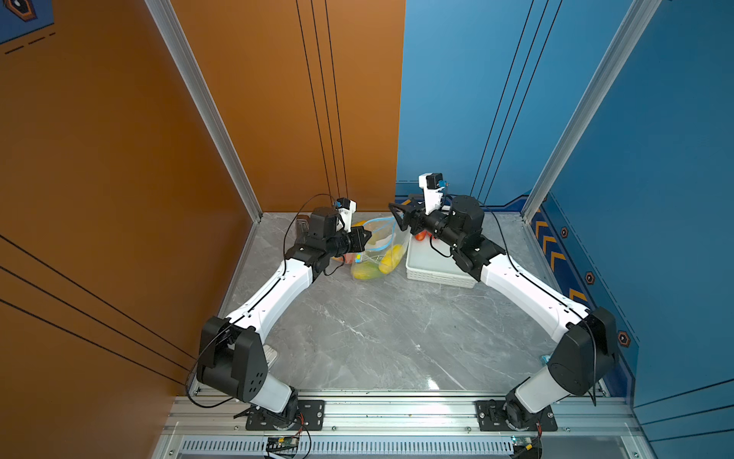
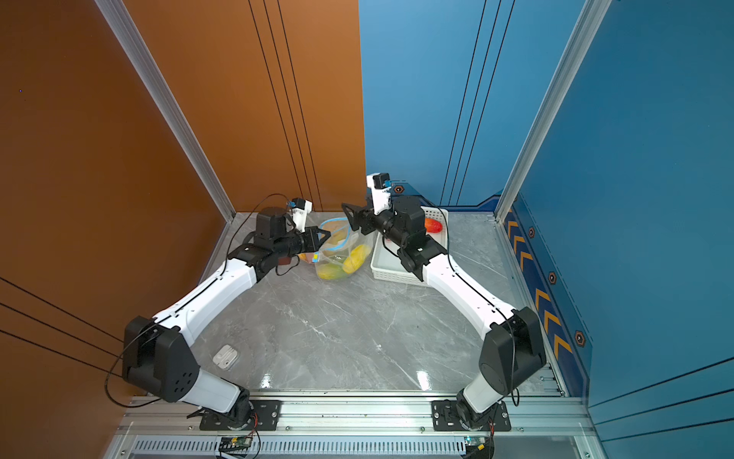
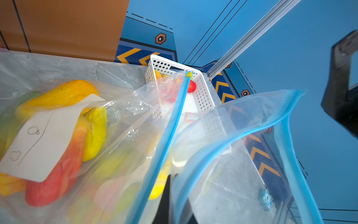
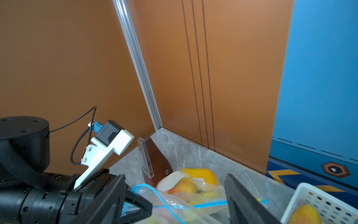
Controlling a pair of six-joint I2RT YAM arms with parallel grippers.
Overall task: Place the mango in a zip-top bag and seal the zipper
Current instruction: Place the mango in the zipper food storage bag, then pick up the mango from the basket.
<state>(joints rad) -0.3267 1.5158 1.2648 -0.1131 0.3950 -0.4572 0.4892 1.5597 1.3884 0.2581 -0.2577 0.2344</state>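
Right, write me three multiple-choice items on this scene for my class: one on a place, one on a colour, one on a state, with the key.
1. On which side of the zip-top bag does the white basket stand? A the robot's left; B the robot's right; C on top of it.
2. What colour is the bag's zipper strip? A red; B blue; C black.
3. How is the right tool? A shut on the bag; B shut on the basket; C open, holding nothing.
Key: 1 B, both top views show the basket beside the bag on the right arm's side. 2 B, the left wrist view shows a blue strip. 3 C, its jaws stand apart with nothing between them.
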